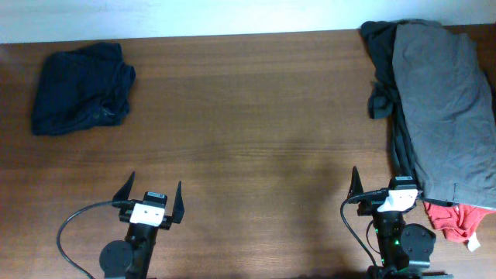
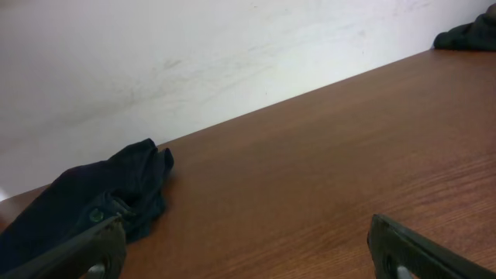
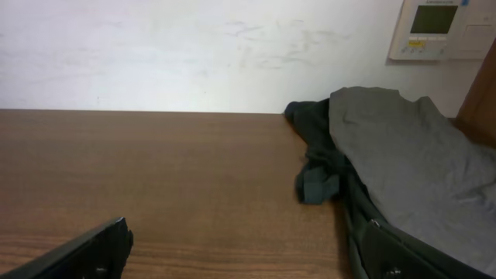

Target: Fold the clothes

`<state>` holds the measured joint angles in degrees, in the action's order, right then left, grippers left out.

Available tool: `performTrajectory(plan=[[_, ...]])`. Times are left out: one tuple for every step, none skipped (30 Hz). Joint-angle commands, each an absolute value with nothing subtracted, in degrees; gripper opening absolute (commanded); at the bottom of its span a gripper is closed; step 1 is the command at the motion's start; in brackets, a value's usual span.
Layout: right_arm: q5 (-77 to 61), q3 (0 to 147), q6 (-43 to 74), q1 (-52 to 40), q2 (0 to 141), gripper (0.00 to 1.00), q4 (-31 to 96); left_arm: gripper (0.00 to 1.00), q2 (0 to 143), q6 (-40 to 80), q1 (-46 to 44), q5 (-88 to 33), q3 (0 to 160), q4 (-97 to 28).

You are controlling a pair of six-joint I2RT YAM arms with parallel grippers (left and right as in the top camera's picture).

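Currently both hands sit wide open and empty. The navy shorts (image 1: 81, 87) lie crumpled well ahead-left of the left hand (image 1: 155, 190); the grey pile (image 1: 442, 101) runs lengthwise just beside the right hand (image 1: 386, 190).

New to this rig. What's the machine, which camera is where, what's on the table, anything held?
Two robot arms sit at the near edge of a wooden table. The overhead view looks straight down; the other two views come from a camera on each wrist, looking out between that arm's dark fingers. The left gripper and right gripper both stand open, holding nothing. A crumpled navy garment lies far left. At the right is a pile: a grey garment over a charcoal garment, with a red piece at its near end.
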<state>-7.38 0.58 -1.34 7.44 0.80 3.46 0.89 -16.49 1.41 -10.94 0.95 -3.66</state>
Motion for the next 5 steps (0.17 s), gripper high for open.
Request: performTrajectory(plan=[[-7.05,0.32,-1.28,7.14,0.43,0.99,3.88,0.99,0.30,-15.94,1.28,-10.52,0.51,-3.73],[-7.05,0.32,-1.28,7.14,0.43,0.99,3.88,0.99,0.30,-15.94,1.28,-10.52,0.51,-3.73],[-7.05,0.32,-1.28,7.14,0.43,0.99,3.86,0.99,0.30,-15.92,1.28,-10.52,0.51,-3.73],[-7.05,0.32,-1.28,7.14,0.43,0.99,3.88,0.99,0.30,-15.92,1.28,-10.52,0.51,-3.73],[-7.05,0.32,-1.28,7.14,0.43,0.99,3.88,0.99,0.30,-15.92,1.28,-10.52,0.51,-3.73]])
